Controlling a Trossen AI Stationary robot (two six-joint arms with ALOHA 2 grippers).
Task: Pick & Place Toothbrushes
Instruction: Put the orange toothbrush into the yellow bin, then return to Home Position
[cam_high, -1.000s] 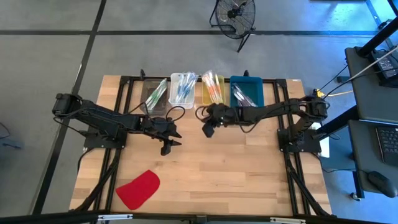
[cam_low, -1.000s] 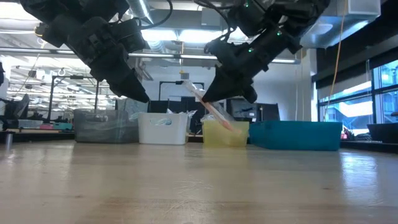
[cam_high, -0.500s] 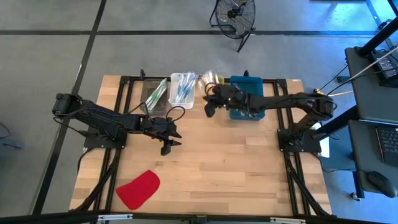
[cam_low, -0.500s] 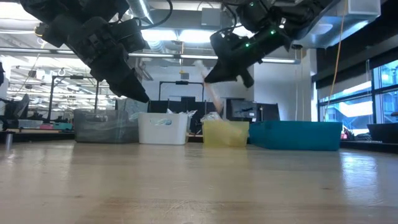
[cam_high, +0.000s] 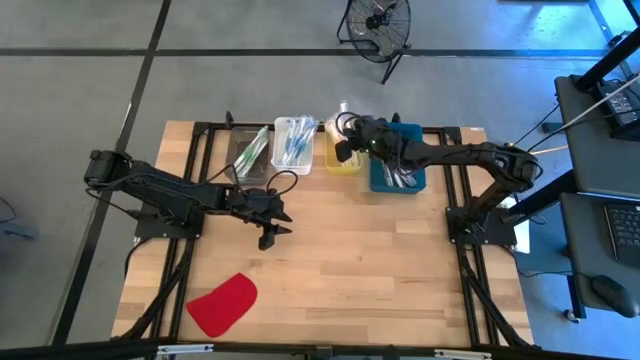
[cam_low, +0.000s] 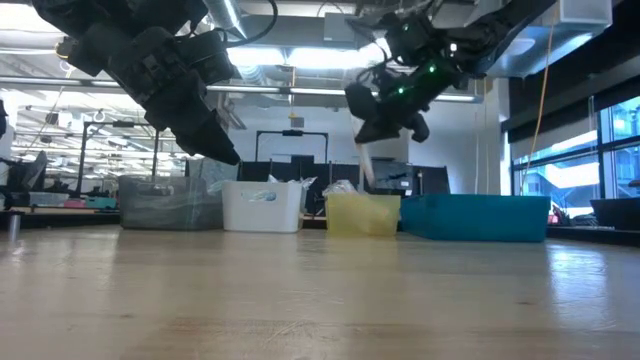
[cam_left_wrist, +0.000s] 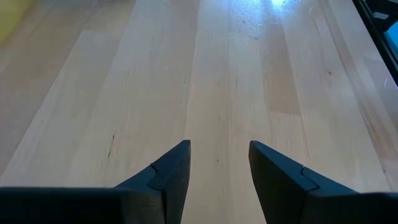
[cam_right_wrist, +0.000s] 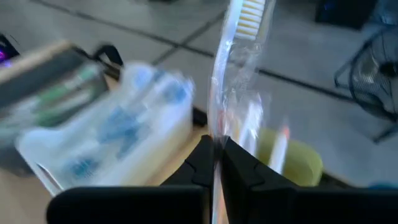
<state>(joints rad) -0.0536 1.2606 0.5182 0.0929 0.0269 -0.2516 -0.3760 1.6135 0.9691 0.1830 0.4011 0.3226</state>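
Note:
My right gripper (cam_high: 345, 146) hovers over the yellow bin (cam_high: 340, 158) at the table's far edge, shut on one toothbrush (cam_right_wrist: 227, 81) in a clear wrapper. Its whitish bristle head (cam_right_wrist: 249, 12) points away from the wrist. In the low view the brush (cam_low: 364, 168) hangs below the gripper (cam_low: 385, 112), above the yellow bin (cam_low: 362, 214). Other toothbrushes lie in the grey bin (cam_high: 250, 152), the white bin (cam_high: 293, 143) and the teal bin (cam_high: 397, 162). My left gripper (cam_high: 272, 226) waits open over bare wood (cam_left_wrist: 219, 168) left of the table's middle. My right gripper pinches the wrapped toothbrush between its two fingers (cam_right_wrist: 199, 165), on the handle (cam_right_wrist: 216, 134) some way back from the bristle head. The brush runs on along the fingers. It is lifted clear and hangs nearly upright over the yellow bin.
A flat red piece (cam_high: 222, 303) lies near the table's near left corner. The four bins stand in a row along the far edge, on a black frame. The wooden top (cam_high: 380, 270) in front of them is bare. A fan (cam_high: 378, 25) stands on the floor beyond.
My right gripper has carried the toothbrush up and toward the far edge, from the wood in front of the bins to above the yellow bin. The brush has swung from slanting to nearly upright.

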